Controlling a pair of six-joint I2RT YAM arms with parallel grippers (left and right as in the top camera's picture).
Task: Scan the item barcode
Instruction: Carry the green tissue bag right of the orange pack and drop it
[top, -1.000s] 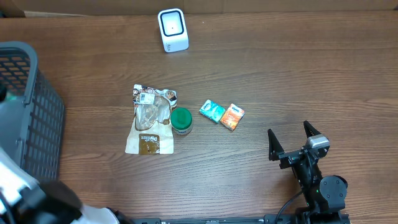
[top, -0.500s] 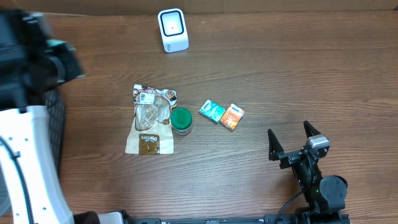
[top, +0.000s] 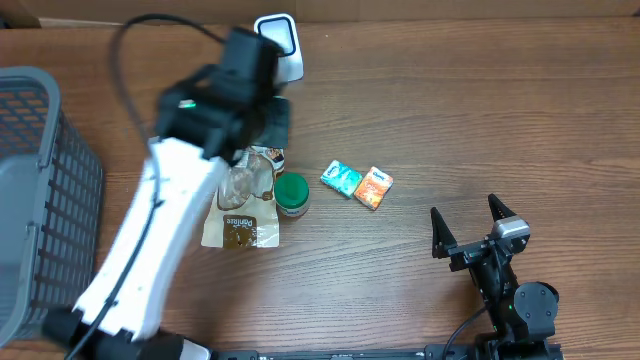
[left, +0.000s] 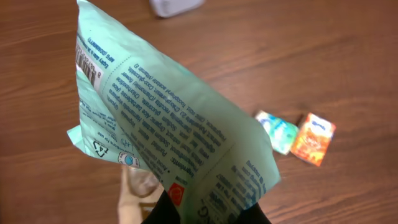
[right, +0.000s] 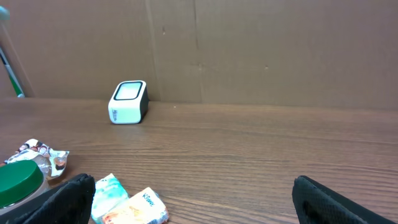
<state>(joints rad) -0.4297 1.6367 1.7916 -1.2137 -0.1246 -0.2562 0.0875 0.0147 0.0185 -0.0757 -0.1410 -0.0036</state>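
Overhead, the white left arm (top: 150, 230) stretches diagonally across the brown wooden table (top: 450, 110) toward the small white boxy scanner (top: 283, 38). The left gripper (left: 205, 214) pinches a crinkly mint-green plastic packet (left: 168, 118) held above the table, its printed barcode (left: 87, 59) uppermost. The right gripper (top: 466, 212) rests splayed wide, empty.

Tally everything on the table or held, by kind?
Bags: 2 (mint bag in left gripper, brown bag)
Small packs: 2 (teal pack, orange pack)
Jar, green lid: 1
Scanner: 1
Basket: 1
Total: 7
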